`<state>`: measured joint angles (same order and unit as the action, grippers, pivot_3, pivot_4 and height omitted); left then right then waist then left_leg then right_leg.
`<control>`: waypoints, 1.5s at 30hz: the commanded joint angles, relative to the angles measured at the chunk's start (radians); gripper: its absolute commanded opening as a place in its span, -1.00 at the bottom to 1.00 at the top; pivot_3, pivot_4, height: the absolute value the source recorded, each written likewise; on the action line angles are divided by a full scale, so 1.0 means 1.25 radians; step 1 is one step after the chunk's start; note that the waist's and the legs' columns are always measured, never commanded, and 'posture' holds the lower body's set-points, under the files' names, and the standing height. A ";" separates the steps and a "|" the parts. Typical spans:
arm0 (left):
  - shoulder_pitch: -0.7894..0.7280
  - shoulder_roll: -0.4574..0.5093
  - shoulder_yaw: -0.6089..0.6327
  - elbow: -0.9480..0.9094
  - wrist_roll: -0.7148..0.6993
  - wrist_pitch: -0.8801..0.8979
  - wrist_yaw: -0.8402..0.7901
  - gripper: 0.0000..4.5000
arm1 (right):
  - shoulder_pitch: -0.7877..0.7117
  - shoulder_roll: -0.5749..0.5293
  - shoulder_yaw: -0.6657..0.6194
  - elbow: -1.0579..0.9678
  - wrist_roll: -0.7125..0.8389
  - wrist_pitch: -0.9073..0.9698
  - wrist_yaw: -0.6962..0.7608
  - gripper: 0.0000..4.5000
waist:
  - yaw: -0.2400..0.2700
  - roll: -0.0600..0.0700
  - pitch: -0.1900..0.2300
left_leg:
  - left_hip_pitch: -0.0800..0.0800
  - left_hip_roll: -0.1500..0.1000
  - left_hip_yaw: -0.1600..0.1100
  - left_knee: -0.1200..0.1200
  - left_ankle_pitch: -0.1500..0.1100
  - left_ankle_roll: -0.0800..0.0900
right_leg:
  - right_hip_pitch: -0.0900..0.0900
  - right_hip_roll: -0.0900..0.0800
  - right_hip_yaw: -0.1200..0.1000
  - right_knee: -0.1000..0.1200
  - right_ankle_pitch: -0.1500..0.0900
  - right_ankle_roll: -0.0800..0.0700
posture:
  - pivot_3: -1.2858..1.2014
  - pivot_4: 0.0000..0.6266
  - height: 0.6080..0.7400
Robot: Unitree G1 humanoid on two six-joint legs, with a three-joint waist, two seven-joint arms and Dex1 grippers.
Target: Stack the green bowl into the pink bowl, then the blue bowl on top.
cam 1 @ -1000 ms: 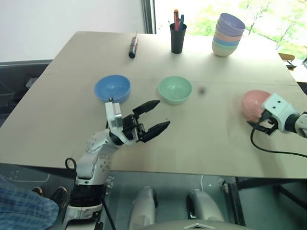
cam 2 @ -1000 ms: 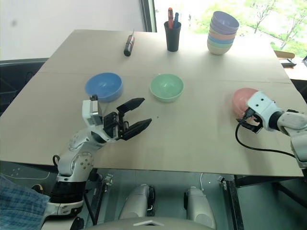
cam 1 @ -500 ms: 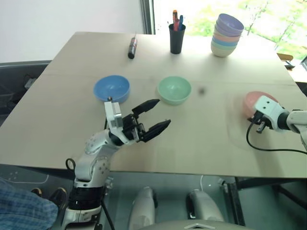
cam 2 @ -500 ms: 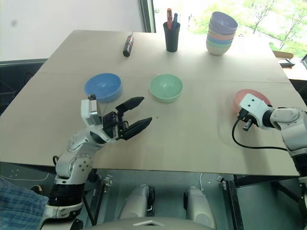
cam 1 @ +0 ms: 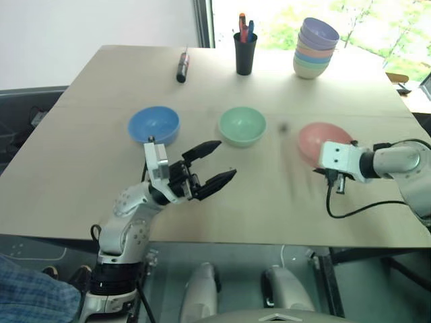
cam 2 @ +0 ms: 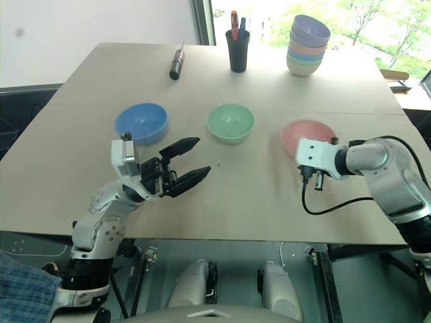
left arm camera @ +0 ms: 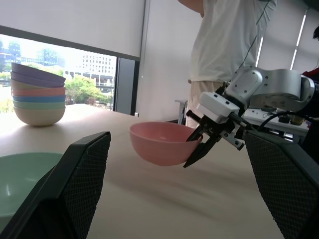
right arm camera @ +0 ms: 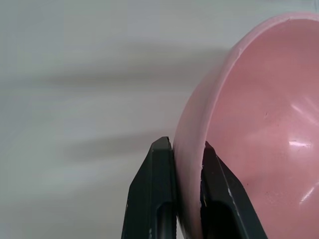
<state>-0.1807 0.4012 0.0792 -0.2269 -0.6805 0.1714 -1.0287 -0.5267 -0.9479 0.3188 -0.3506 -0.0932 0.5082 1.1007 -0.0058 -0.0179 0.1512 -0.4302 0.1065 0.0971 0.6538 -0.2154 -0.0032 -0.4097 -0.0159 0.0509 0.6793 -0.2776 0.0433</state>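
The pink bowl (cam 1: 315,137) hangs tilted just above the table, right of the green bowl (cam 1: 242,126). My right gripper (right arm camera: 184,147) is shut on the pink bowl's near rim, one finger inside and one outside. The green bowl stands upright at the table's middle, and the blue bowl (cam 1: 154,124) stands to its left. My left gripper (cam 1: 226,159) hovers open and empty in front of the green and blue bowls, pointing right toward the pink bowl (left arm camera: 162,142).
A stack of pastel bowls (cam 1: 315,48), a black pen cup (cam 1: 245,52) and a dark marker (cam 1: 181,67) stand along the far edge. A black cable (cam 1: 350,210) loops from my right wrist. A person (left arm camera: 224,40) stands beyond the table.
My right gripper shut on the pink bowl's rim and carried it left toward the green bowl, lifting it slightly. The left arm stayed in place.
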 commanded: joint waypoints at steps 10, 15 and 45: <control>0.010 0.016 0.012 -0.047 -0.018 0.006 0.011 1.00 | -0.074 0.163 0.235 -0.117 -0.109 0.051 0.025 -0.82 | -0.002 0.000 0.000 | -0.001 0.000 0.000 0.000 0.000 0.000 | 0.000 0.000 0.000 0.000 0.000 0.000 | 0.03 -0.52 1.00; 0.011 0.021 0.015 -0.048 -0.018 0.008 0.013 1.00 | -0.077 0.177 0.223 -0.115 -0.106 0.059 0.031 -0.13 | -0.004 0.000 0.000 | 0.000 0.000 0.000 0.000 0.000 0.000 | -0.001 0.000 0.000 0.000 0.000 0.000 | 0.03 -0.52 1.00; -0.058 0.006 -0.009 0.034 0.006 -0.013 -0.023 1.00 | 0.126 0.261 -0.475 -0.274 0.427 0.356 -0.152 0.99 | -0.005 -0.001 0.000 | -0.001 0.000 -0.001 -0.001 0.000 0.000 | 0.000 0.000 -0.001 0.000 0.000 0.000 | 0.03 -0.52 1.00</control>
<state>-0.2342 0.4091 0.0674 -0.1766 -0.6680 0.1684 -1.0436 -0.3642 -0.6091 -0.2628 -0.6616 0.4347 0.9984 0.9338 -0.0127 -0.0185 0.1510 -0.4308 0.1061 0.0962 0.6529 -0.2155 -0.0030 -0.4098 -0.0160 0.0501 0.6797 -0.2775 0.0432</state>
